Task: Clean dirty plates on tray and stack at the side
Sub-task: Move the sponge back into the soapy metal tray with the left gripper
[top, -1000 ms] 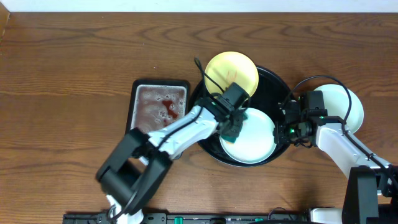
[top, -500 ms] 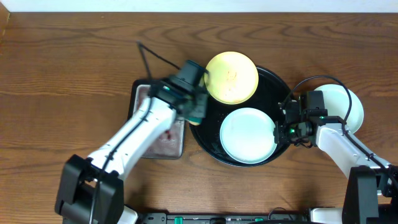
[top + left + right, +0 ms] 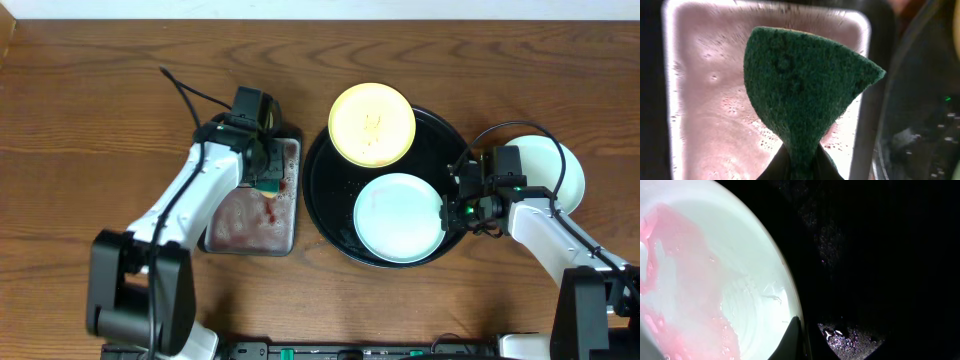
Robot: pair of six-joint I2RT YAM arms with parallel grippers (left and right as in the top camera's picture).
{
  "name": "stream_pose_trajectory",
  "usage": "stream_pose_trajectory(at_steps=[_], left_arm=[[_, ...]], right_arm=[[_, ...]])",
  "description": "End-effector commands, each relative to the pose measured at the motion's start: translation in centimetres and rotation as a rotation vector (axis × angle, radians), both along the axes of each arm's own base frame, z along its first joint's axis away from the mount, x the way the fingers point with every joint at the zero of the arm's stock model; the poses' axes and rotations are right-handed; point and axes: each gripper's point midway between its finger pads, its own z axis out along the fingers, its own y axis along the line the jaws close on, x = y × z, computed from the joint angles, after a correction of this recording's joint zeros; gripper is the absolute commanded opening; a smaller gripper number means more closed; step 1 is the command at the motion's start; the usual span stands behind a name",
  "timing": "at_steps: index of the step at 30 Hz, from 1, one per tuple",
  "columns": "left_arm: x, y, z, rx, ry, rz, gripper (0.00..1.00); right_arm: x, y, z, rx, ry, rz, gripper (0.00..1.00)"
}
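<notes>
A small rectangular grey metal tray point(image 3: 238, 222) of pinkish, foamy water lies just left of the glossy black round tray point(image 3: 325, 205). Over its far right part hangs the left gripper point(image 3: 266, 176), fingers pinched on a dark green scouring pad point(image 3: 800, 85) that fans out and covers much of the water in the wrist view. A pale mint-blue round plate point(image 3: 398, 217) sits in the black tray's near half, and a pale yellow round plate point(image 3: 372, 124) overlaps its far rim. The right gripper point(image 3: 457, 206) is at the mint plate's right edge. Its wrist camera shows pink smears on the plate and one dark finger point(image 3: 794, 339) on each side of the rim. The fingers are closed on the rim. Right of the black tray, a second mint-blue plate point(image 3: 556, 165) is partly hidden behind that arm. Everything rests on a brown wooden table point(image 3: 100, 100).
</notes>
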Motion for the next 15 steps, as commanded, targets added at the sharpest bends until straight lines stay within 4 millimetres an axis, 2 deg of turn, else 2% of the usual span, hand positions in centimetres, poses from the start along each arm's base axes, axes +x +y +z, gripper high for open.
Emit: stream_pose_trajectory(at_steps=[1,4,6,7,8,9,15], left_arm=[[-0.7,0.6,-3.1,0.039,0.081,-0.01,0.08],[-1.0,0.7,-4.3,0.047,0.116,-0.01,0.08],[-1.1,0.7,-4.7,0.05,0.128,-0.01,0.17],[-1.1,0.7,-4.8,0.051,0.129,-0.01,0.4],[-1.0,0.7,-4.7,0.049,0.126,-0.01,0.55],[-0.9,0.7,-4.4,0.047,0.12,-0.008,0.62],[-0.9,0.9,-1.9,0.035,0.082,0.009,0.72]], right_arm=[[-0.3,0.2,-0.3,-0.008,0.012,0.006,0.01],[-0.3,0.2,-0.3,-0.008,0.012,0.006,0.01],[-0.3,0.2,-0.3,-0.008,0.012,0.006,0.01],[-0.3,0.2,-0.3,-0.008,0.012,0.006,0.01],[-0.3,0.2,-0.3,-0.008,0.012,0.006,0.01],[-0.3,0.2,-0.3,-0.008,0.012,0.006,0.01],[-0.3,0.2,-0.3,-0.008,0.012,0.006,0.01]])
